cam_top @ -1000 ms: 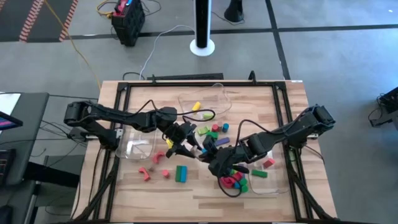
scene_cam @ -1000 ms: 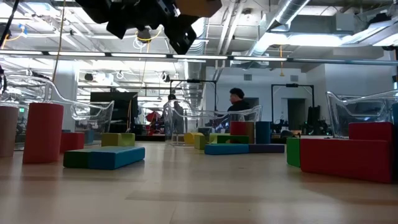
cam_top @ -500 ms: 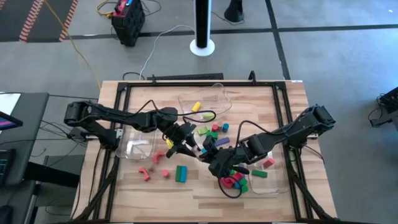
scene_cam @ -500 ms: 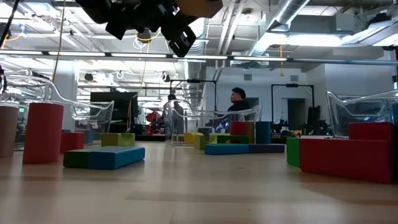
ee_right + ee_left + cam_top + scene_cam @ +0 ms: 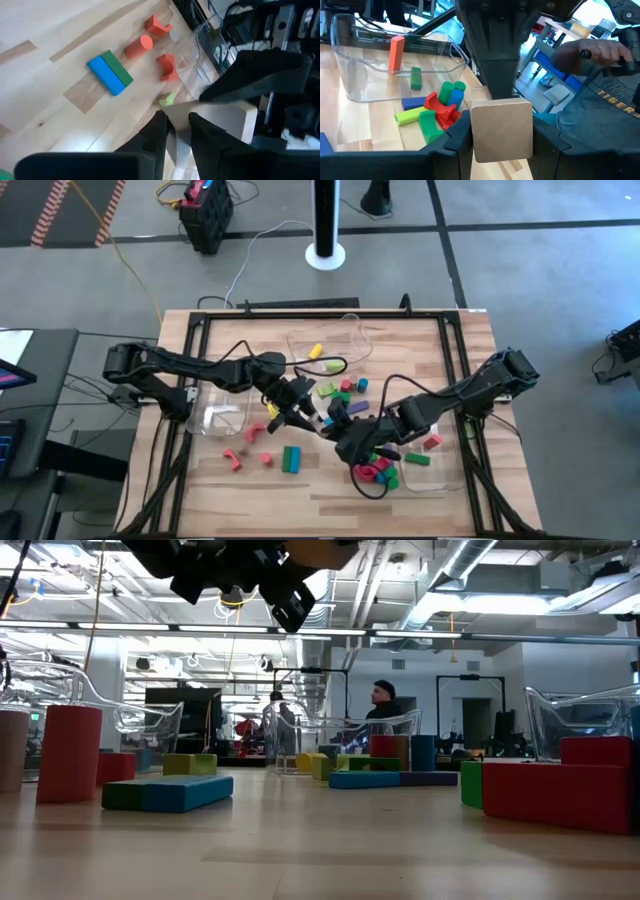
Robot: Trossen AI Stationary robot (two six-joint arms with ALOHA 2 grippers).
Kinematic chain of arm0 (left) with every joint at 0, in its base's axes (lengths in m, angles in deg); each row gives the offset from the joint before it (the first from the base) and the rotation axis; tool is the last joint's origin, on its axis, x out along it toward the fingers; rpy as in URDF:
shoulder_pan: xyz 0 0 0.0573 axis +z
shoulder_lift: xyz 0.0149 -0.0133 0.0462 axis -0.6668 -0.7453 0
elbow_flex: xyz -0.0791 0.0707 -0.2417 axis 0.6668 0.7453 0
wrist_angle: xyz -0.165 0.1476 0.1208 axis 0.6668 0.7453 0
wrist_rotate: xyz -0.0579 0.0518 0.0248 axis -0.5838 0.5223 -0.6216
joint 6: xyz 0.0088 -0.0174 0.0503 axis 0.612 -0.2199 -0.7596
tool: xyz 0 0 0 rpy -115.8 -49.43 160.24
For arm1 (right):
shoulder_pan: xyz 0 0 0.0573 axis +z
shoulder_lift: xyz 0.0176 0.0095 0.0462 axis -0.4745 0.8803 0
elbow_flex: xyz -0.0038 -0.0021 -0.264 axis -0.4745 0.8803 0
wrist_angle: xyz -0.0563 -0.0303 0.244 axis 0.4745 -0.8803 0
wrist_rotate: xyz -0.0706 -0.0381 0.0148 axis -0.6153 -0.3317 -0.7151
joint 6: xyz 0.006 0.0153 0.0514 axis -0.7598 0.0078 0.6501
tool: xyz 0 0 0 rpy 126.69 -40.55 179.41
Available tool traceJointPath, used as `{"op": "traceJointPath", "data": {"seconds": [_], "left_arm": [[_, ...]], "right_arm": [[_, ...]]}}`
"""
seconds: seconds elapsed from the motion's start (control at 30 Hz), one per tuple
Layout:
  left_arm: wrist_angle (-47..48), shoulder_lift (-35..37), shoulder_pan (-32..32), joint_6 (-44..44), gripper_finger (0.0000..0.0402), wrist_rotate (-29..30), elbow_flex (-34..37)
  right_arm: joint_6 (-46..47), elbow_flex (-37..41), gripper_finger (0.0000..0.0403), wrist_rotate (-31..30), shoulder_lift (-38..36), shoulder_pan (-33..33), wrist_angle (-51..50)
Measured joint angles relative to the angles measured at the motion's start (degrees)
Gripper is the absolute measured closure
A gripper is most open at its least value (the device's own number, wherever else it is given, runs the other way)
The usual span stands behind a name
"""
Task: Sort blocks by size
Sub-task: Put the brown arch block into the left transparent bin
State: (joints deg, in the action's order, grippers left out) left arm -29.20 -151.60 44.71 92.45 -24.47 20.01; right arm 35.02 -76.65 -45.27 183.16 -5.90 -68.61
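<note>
The left gripper (image 5: 501, 145) holds a pale unpainted wooden block (image 5: 501, 131) clamped between its dark fingers (image 5: 451, 145), raised above the middle of the desk (image 5: 330, 485). The right gripper (image 5: 176, 131) faces it from the other side and meets the same pale block at its edge; its fingers (image 5: 154, 131) stand narrow, and whether they pinch the block or only touch it cannot be told.

Seen from above, both grippers come together near the desk's centre, beside a loose cluster of coloured blocks (image 5: 345, 391). A blue-and-green pair of bars (image 5: 291, 458) lies side by side nearer the front edge, with a red cylinder (image 5: 138, 47) and two red arches (image 5: 168, 67) close by on the left arm's side. More red and green blocks (image 5: 377, 473) lie heaped by a clear bin (image 5: 350, 87) under the right arm, which itself holds an orange bar and a green piece. In the room behind the desk, a person (image 5: 381, 705) is visible.
</note>
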Motion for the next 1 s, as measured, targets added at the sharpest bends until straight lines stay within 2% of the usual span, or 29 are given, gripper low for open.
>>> {"op": "traceJointPath", "data": {"seconds": [0.17,0.33,0.63,0.83,1.0], "left_arm": [[5.70,2.07,0.38,-2.84,0.0270,0.04,-0.49],[17.15,6.37,0.46,-8.44,0.0270,4.72,-2.33],[47.22,17.40,0.44,-15.35,0.0270,22.68,-7.03],[65.33,24.29,0.44,-13.32,0.0270,35.45,-7.23],[80.33,26.41,0.42,-9.10,0.0270,44.80,-7.19]], "right_arm": [[2.71,0.02,0.0248,-4.85,0.00,0.03,-2.52],[6.44,0.02,0.0211,-9.49,0.00,0.02,-5.02],[14.46,0.02,0.0192,-9.68,-0.02,0.01,-11.57],[19.21,0.04,0.0197,-9.43,-0.02,0.01,-16.02],[20.22,0.04,0.0200,-9.37,-0.02,0.03,-16.59]]}}
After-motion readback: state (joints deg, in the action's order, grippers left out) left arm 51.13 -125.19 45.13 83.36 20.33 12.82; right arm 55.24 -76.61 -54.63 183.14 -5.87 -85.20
